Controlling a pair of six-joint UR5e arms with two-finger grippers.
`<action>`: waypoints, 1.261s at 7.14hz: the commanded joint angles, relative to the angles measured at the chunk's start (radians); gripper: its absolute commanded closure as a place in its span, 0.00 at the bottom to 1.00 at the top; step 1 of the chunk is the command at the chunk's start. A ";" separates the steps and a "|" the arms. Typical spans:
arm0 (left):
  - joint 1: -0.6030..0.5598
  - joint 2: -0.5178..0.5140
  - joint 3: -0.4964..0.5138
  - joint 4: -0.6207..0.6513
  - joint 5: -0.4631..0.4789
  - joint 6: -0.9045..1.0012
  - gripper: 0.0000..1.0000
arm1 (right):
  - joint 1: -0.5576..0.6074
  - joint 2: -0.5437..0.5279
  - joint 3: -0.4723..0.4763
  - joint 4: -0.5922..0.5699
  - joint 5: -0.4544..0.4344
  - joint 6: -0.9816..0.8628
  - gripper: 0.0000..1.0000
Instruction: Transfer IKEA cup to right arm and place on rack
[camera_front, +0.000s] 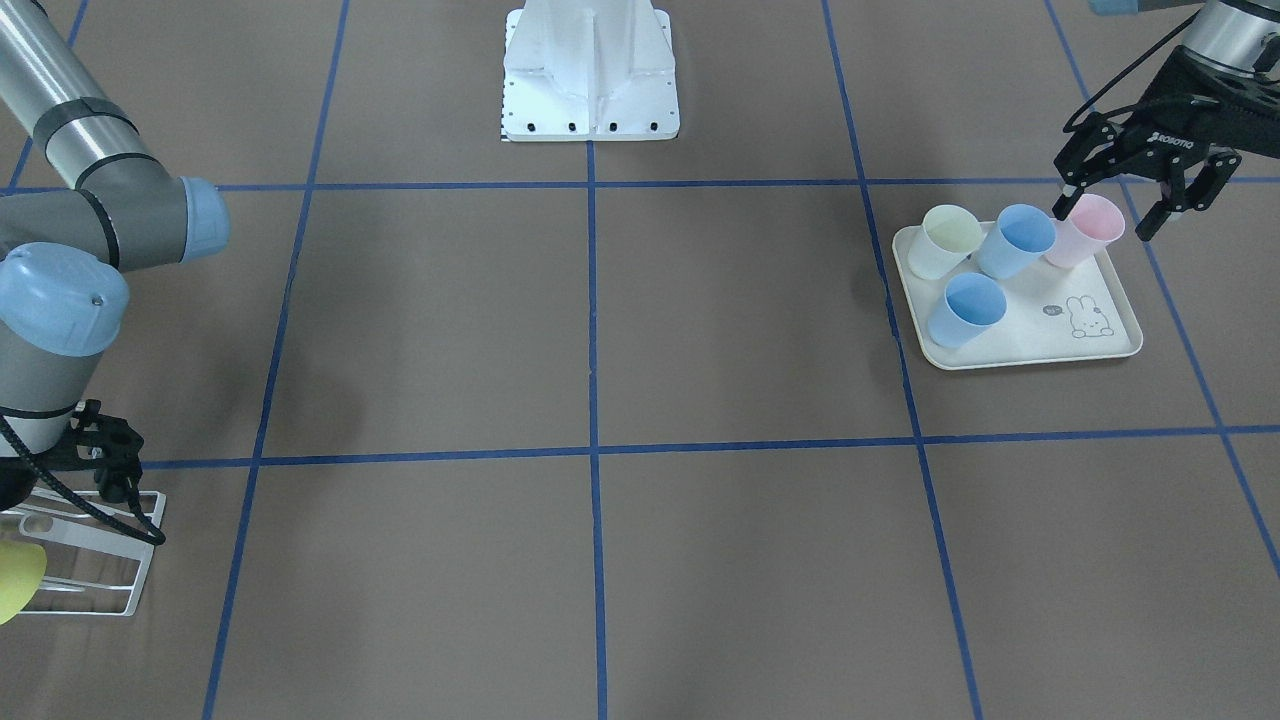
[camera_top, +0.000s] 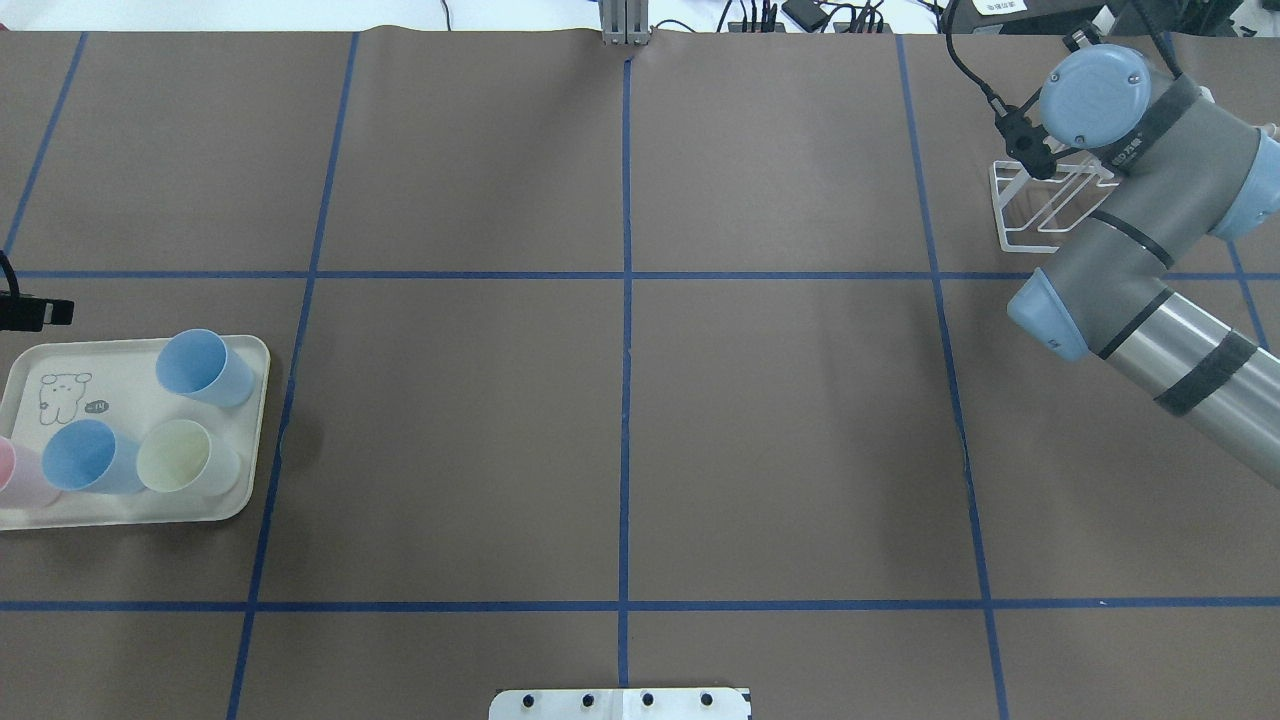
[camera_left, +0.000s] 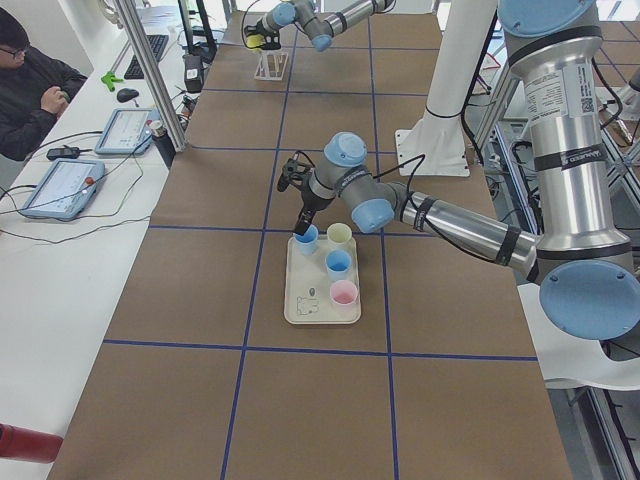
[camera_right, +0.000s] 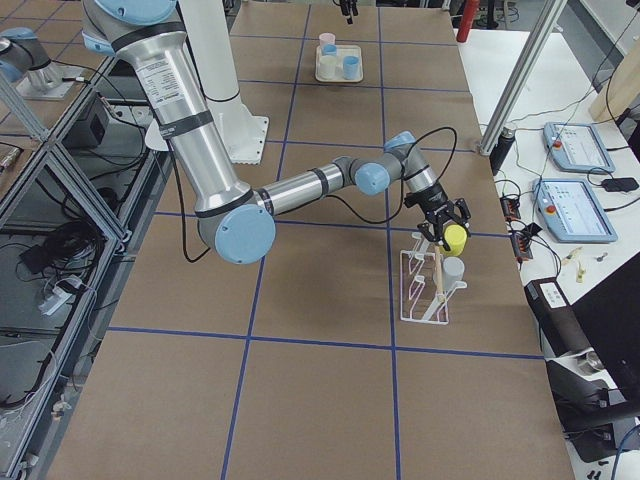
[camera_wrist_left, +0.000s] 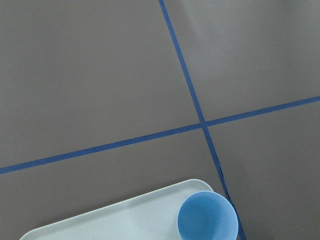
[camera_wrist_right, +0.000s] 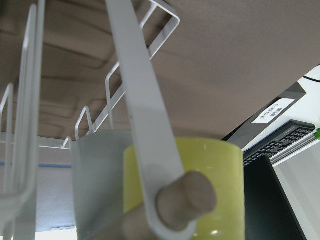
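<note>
In the front-facing view my left pincer (camera_front: 1105, 222) hangs raised over the cream tray (camera_front: 1040, 345), its fingers spread wide with nothing between them. Its black body carries white ROBOTIQ lettering. Below it stand a pink cup (camera_front: 1085, 240), a blue cup (camera_front: 1015, 240), a pale cup (camera_front: 948, 240) and a second blue cup (camera_front: 965, 310). The tray bears a rabbit drawing, and the mark beside it is too small to read. At the opposite edge my right arm (camera_front: 60, 320) covers much of the rack (camera_front: 100, 565), with the yellow cup (camera_front: 15, 590) poking out beside it.

From overhead, my right arm hides the pincer above the rack.

In the left side view a person (camera_left: 35, 85) sits at a desk beside the table.

In the right side view my right pincer (camera_right: 445, 228) is at the top of the rack with the yellow cup at its fingers. I can't make out whether it grips the cup. A grey cup (camera_right: 453, 270) sits just below.

My left wrist view shows the second blue cup at the tray's corner and crossing blue tape lines (camera_wrist_left: 190, 95).

In my right wrist view the yellow cup is beside the grey cup. A rack bar and the wooden rod (camera_wrist_right: 187, 197) stand in front of them. A white label (camera_wrist_right: 277, 111) behind is unreadable.
</note>
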 joint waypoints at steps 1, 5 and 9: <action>0.000 0.001 -0.001 0.000 0.000 0.000 0.00 | -0.001 0.001 -0.003 0.000 0.000 0.000 0.15; 0.000 0.001 -0.001 0.000 0.000 0.000 0.00 | 0.001 0.014 0.075 -0.003 0.015 0.005 0.13; 0.000 0.001 -0.001 0.000 0.000 0.000 0.00 | 0.016 0.006 0.245 -0.016 0.174 0.128 0.12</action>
